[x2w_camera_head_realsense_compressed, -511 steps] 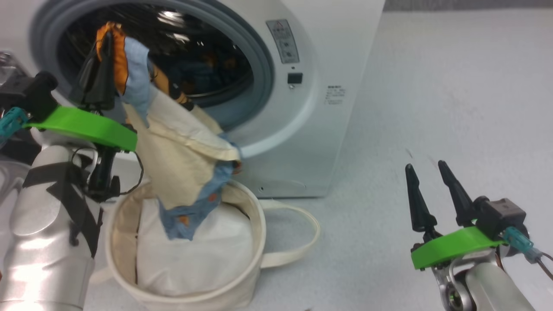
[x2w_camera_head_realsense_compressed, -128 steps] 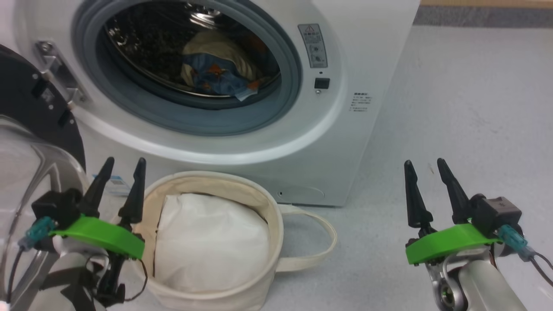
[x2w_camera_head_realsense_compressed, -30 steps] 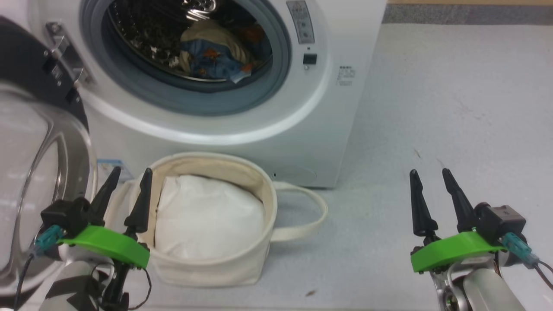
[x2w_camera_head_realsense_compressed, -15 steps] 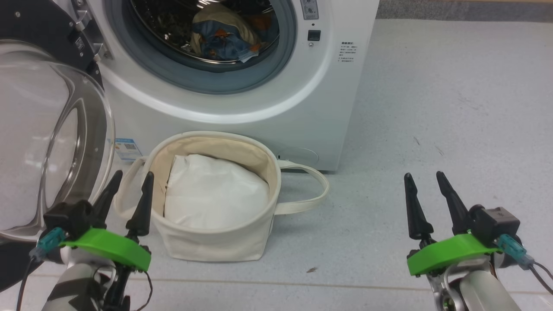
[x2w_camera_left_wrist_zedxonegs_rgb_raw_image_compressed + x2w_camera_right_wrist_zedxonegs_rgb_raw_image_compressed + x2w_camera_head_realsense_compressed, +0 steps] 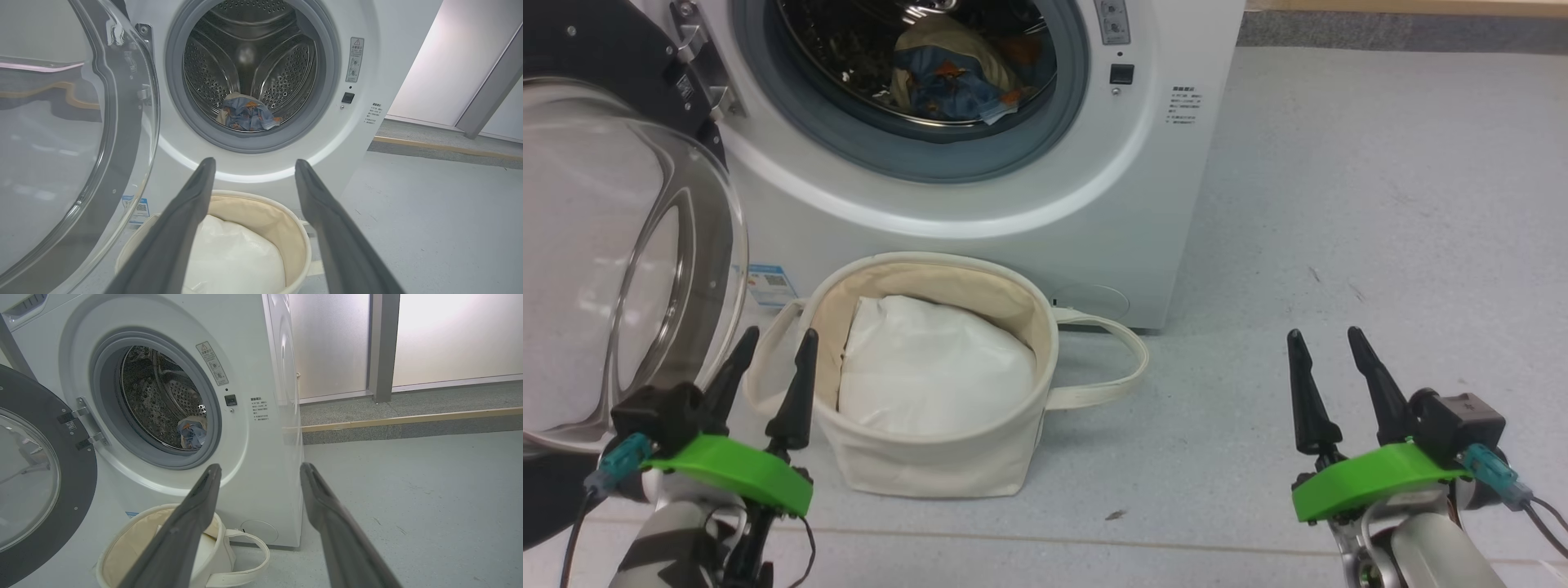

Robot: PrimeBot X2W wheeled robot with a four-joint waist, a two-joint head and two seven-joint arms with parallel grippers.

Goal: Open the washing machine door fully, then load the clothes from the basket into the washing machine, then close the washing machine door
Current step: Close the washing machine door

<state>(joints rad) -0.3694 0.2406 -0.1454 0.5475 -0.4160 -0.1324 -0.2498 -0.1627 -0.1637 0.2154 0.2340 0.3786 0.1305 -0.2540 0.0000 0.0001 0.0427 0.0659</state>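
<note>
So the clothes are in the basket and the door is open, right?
No. The door is open, but the clothes are in the drum, not the basket, which holds only white padding. The left wrist view shows it.

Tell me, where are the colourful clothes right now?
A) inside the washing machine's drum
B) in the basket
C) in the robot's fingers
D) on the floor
A: the blue, orange and cream clothes lie in the steel drum of the washing machine, while the basket holds plain white padding.
</note>
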